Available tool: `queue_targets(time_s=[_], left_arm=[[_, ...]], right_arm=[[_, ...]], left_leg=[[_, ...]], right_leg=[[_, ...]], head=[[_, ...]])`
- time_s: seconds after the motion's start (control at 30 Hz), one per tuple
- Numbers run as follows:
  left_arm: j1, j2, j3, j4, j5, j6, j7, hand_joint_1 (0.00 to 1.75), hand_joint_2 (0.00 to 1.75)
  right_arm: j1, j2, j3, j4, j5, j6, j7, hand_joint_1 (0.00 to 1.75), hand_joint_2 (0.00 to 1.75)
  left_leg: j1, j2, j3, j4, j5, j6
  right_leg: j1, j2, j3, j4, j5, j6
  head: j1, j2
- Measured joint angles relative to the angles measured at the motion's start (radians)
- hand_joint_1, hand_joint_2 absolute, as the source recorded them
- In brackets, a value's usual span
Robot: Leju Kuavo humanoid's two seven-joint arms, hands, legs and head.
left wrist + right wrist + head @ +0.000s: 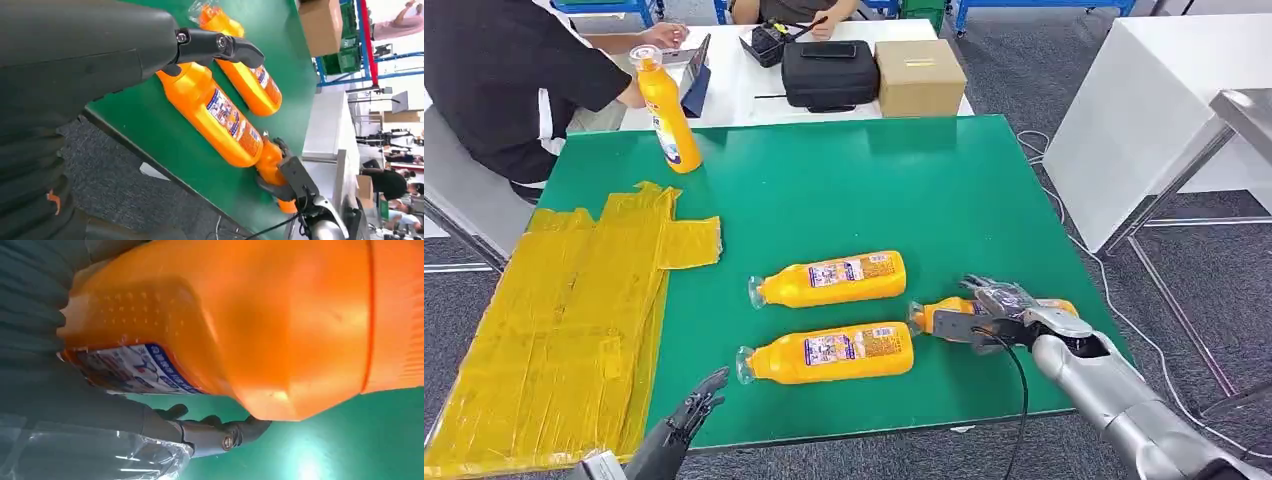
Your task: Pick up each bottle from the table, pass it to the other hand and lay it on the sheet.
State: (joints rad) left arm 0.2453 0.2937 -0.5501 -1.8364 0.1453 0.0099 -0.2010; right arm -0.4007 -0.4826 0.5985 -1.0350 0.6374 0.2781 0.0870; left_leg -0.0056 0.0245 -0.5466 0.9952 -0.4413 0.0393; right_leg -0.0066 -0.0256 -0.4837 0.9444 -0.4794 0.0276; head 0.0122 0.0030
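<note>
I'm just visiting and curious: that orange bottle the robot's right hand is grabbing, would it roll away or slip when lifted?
The orange bottle lies on its side under the right hand. Its body looks flattened rather than round, so it probably slides more than rolls. The glossy plastic could be slippery, though the dimpled patch seen in the right wrist view may help. It looks full, so likely fairly heavy.

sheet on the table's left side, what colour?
Yellow plastic sheet; clearest in the head view.

three orange bottles [831, 279] lying, one [667, 110] upright, yellow sheet [564, 320]
</note>
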Motion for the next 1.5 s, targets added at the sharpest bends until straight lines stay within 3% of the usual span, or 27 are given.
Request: queue_targets(time_s=[0.73,1.17,1.5], left_arm=[[0.02,-0.017,0.031,0.008,0.001,0.045,0.036,0.0,1.75],[0.037,-0.033,0.061,0.008,-0.003,0.063,0.05,0.0,1.75],[0.046,-0.036,0.067,0.008,-0.004,0.059,0.056,0.0,1.75]], right_arm=[[0.118,-0.144,-0.068,-0.357,0.067,0.012,0.042,0.0,1.75],[0.132,-0.172,-0.138,-0.431,0.132,-0.02,0.052,0.0,1.75],[0.159,-0.231,-0.157,-0.441,0.132,0.044,0.049,0.0,1.75]], left_leg=[[-0.001,0.0,-0.015,0.0,0.001,0.001],[-0.001,0.0,-0.016,0.0,0.001,0.001],[-0.001,-0.001,-0.017,0.0,0.001,0.001]], right_leg=[[0.0,0.0,-0.003,0.001,0.001,0.001],[0.0,0.0,-0.004,0.001,0.001,0.001],[0.0,0.0,-0.005,0.001,0.001,0.001]], head=[[0.0,0.0],[0.0,0.0],[0.0,0.0]])
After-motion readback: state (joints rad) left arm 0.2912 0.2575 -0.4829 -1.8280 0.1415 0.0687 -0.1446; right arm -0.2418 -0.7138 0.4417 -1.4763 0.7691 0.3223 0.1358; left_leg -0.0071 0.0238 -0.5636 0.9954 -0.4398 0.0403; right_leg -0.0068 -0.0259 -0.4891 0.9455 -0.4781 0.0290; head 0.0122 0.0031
